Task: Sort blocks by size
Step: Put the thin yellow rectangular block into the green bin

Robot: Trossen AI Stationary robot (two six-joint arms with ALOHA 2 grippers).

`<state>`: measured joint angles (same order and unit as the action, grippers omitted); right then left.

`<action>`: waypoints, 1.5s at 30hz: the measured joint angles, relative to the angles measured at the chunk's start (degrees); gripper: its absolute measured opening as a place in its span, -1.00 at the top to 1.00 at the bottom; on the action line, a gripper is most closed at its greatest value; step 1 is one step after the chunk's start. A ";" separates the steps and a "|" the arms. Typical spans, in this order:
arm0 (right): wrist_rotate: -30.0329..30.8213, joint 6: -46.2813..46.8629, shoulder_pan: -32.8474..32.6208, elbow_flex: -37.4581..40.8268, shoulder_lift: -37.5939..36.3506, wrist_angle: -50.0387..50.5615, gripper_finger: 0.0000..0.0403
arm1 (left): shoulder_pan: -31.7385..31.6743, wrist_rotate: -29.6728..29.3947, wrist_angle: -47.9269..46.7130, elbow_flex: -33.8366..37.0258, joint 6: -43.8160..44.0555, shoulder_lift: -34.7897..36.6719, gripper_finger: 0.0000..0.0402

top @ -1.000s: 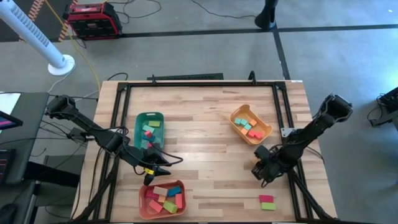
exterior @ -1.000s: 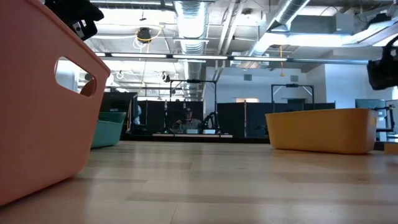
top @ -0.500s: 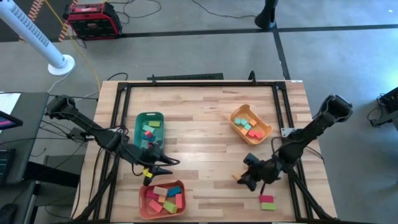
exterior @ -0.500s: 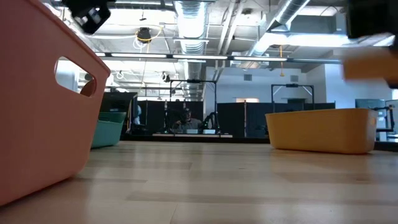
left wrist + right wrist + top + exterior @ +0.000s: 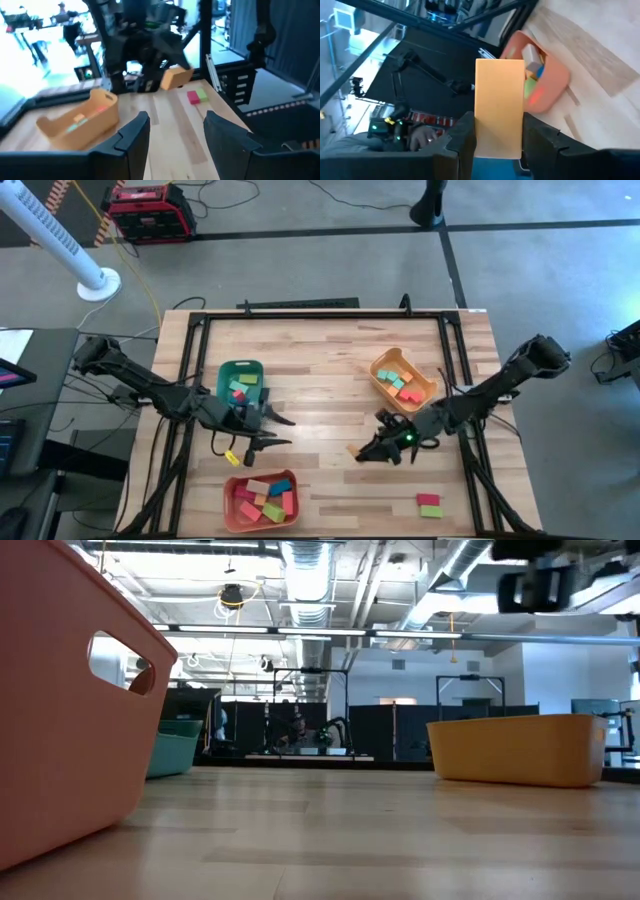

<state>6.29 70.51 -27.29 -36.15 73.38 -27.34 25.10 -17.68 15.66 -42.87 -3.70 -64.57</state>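
Near the table's (image 5: 330, 395) centre, the right end effector (image 5: 362, 453) grips a flat orange wooden block (image 5: 499, 107). Most blocks already fill three plastic trays; a pink-and-green pair (image 5: 429, 505) waits at five o'clock. Left end effector (image 5: 280, 430) hovers spread, empty.

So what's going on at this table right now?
The robot is sorting wooden blocks into three trays. The right pincer holds an orange block over the middle of the table, pointed toward the salmon tray. The left pincer hangs open and empty between the green tray and the salmon one. A pink block and a green block are not yet sorted, lying near the yellow tray side.
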 joint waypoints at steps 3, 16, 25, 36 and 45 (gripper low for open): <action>-3.50 -0.77 2.69 -1.75 0.53 -0.09 0.20 | -0.53 1.99 0.00 -2.12 -3.33 -2.66 0.08; -23.84 -4.08 9.15 -15.76 14.43 -0.78 0.20 | -2.79 11.77 -2.60 -12.48 -6.75 -13.74 -0.11; -30.18 -4.44 11.46 -21.76 20.84 -1.64 0.20 | -3.08 20.53 -10.63 -20.20 -6.53 -19.35 -0.12; -31.06 -6.08 13.21 -23.25 21.49 -1.84 0.20 | -3.08 20.61 -11.83 -21.25 -5.84 -19.78 0.22; -31.20 -6.02 13.20 -23.25 21.49 -1.80 0.20 | -3.08 20.40 -10.99 -21.25 -7.01 -19.78 0.65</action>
<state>-24.92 64.49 -14.09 -59.40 94.87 -29.15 22.02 2.72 4.67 -64.12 -10.71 -84.36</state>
